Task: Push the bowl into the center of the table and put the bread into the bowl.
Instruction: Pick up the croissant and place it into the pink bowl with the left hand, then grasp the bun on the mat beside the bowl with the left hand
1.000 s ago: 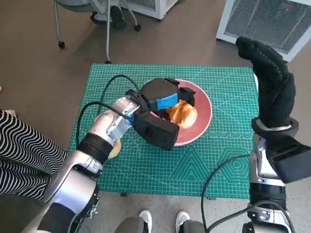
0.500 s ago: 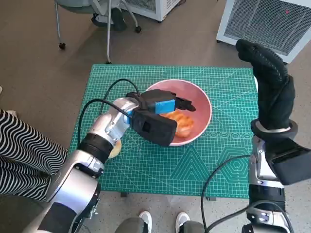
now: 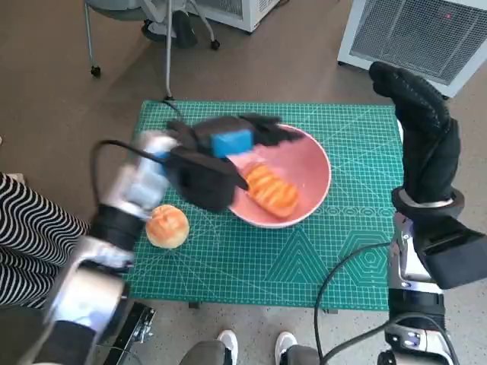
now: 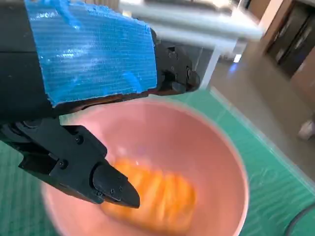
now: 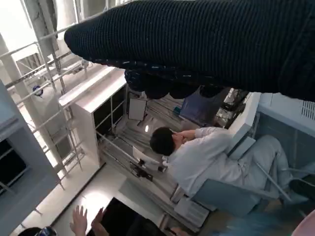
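Pink bowl [image 3: 308,163] holding bread [image 3: 272,190], left hand [image 3: 228,141] blurred above its rim, seemingly empty with fingers apart, right hand [image 3: 422,129] raised, grip unclear, round bun [image 3: 167,226] on mat [image 3: 350,251]

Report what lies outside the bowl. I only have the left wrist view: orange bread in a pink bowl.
Observer: A second bread roll lies on the green mat, beside the bowl and apart from it.
Operator: Check the right robot hand.
Observer: The right robot hand stands raised at the mat's right edge, holding nothing.
Operator: Place the bowl for me.
Observer: It sits near the mat's middle in the head view. The left robot hand is over its rim, empty.
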Robot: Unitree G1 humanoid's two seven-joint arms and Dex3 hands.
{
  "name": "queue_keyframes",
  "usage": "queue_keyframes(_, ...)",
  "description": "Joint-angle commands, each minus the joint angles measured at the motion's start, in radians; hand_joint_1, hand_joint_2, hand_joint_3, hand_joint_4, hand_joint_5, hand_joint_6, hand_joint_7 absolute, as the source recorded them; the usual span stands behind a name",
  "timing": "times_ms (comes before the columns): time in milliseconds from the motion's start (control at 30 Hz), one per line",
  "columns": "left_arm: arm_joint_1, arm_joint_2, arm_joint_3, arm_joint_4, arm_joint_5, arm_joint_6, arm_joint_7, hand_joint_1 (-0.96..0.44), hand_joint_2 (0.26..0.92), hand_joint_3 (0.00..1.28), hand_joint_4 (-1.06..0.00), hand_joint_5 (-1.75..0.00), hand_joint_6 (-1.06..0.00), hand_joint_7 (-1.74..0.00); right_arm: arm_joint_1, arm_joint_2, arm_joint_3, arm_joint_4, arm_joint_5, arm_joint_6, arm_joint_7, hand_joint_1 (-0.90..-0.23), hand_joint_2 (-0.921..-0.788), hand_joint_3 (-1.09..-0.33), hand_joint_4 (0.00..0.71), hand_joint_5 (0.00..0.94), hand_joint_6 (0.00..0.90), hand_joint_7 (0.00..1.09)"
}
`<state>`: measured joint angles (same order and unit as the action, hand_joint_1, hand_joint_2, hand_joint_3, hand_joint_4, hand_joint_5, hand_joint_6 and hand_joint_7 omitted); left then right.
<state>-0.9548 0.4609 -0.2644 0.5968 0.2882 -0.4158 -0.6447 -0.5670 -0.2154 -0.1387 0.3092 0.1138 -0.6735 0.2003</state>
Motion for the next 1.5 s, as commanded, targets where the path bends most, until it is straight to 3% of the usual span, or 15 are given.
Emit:
queue_keyframes(33,0.06,0.096,0.082,-0.083,-0.096,-0.003,-0.061,-0.26,0.701,0.03,0.0,0.0,-0.13,0.0,0.014,0.002,0.0,0.012,-0.004,0.003,-0.003,-0.723,-0.921,-0.714,0.186,0.0,0.006,0.56)
queue_keyframes(233,0.122,0.193,0.143,-0.155,-0.14,0.007,-0.1,-0.32,0.722,0.04,0.0,0.0,-0.11,0.0,0.012,-0.005,-0.004,0.013,0.007,0.004,0.006,-0.724,-0.921,-0.713,0.186,0.0,0.006,0.56)
queue_keyframes(433,0.176,0.307,0.15,-0.277,-0.099,0.122,-0.159,-0.43,0.736,0.04,0.0,0.0,-0.11,0.0,0.009,-0.008,-0.005,0.019,0.014,0.004,0.01,-0.723,-0.921,-0.712,0.187,0.001,0.007,0.56)
queue_keyframes(600,0.226,0.352,0.154,-0.328,-0.111,0.166,-0.204,-0.42,0.719,0.03,0.0,0.0,-0.11,0.0,0.005,-0.008,-0.006,0.023,0.017,0.004,0.011,-0.718,-0.921,-0.713,0.187,0.001,0.008,0.56)
queue_keyframes(833,0.29,0.367,0.156,-0.326,-0.142,0.141,-0.238,-0.36,0.704,0.02,0.0,0.0,-0.12,-0.01,-0.002,-0.006,-0.005,0.029,0.022,0.005,0.013,-0.71,-0.921,-0.714,0.187,0.001,0.009,0.56)
queue_keyframes(1067,0.344,0.365,0.136,-0.326,-0.1,0.141,-0.215,-0.32,0.695,0.02,0.0,0.0,-0.12,0.0,-0.005,-0.003,-0.002,0.028,0.025,0.006,0.015,-0.71,-0.921,-0.714,0.187,0.001,0.009,0.55)
queue_keyframes(1500,0.344,0.332,0.04,-0.282,0.0,0.2,-0.226,-0.29,0.694,0.01,0.0,0.0,-0.14,-0.01,-0.005,0.004,0.003,0.027,0.033,0.008,0.02,-0.7,-0.921,-0.717,0.187,0.0,0.01,0.55)
